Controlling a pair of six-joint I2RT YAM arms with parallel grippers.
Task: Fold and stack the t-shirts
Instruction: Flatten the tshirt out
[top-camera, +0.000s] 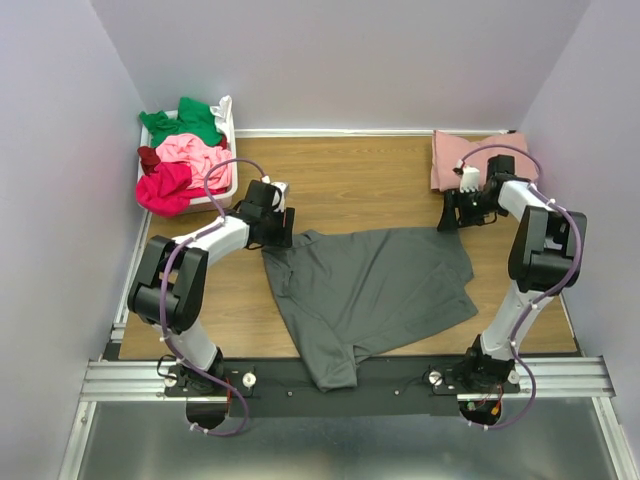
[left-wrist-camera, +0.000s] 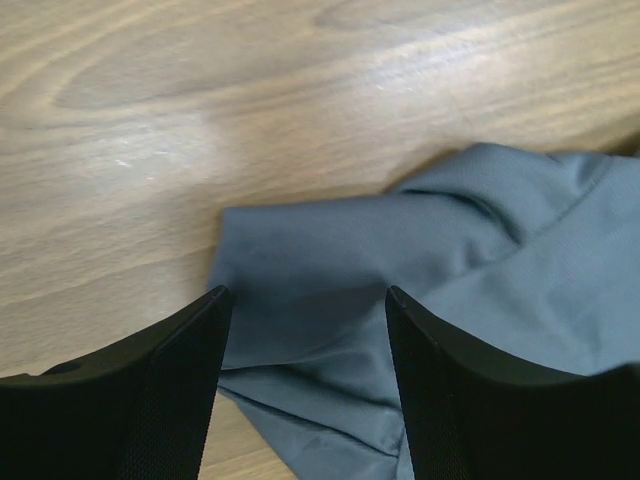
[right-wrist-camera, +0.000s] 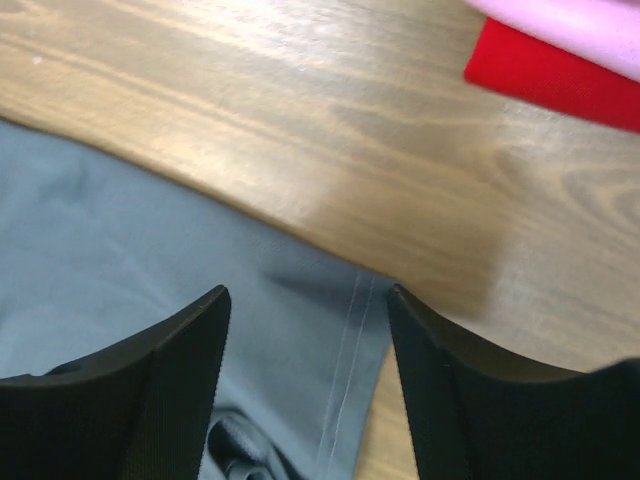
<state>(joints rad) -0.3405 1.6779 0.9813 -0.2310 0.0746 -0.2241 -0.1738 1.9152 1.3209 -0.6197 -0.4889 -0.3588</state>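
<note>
The grey shirt (top-camera: 375, 290) is lying spread out on the middle of the bench (top-camera: 360, 185), its near end reaching over the black rail (top-camera: 280, 380) between the 2 arm bases. The left claw (top-camera: 272, 222) is hovering at the shirt's far left corner, released. Its 2 fingers (left-wrist-camera: 150, 400) are standing apart with a folded flap of grey cloth showing between them. I cannot tell whether the tips are touching the cloth. The right claw (top-camera: 452, 213) is sitting at the shirt's far right corner, likewise released. Its fingers (right-wrist-camera: 140, 400) are framing a stitched hem, with bare wood just beyond it.

In the far left corner a white basket (top-camera: 230, 140) is holding at least 5 crumpled shirts. The green shirt (top-camera: 185, 122) is at the back and the pink shirt (top-camera: 195, 152) in the middle. The maroon shirt (top-camera: 148, 157) is peeking out at the left, and the magenta shirt (top-camera: 165, 188) is spilling over the near rim. In the far right corner a rose shirt (top-camera: 455, 155) is lying folded flat, and the right wrist view is showing a red shirt (right-wrist-camera: 545, 75) beneath it.
</note>
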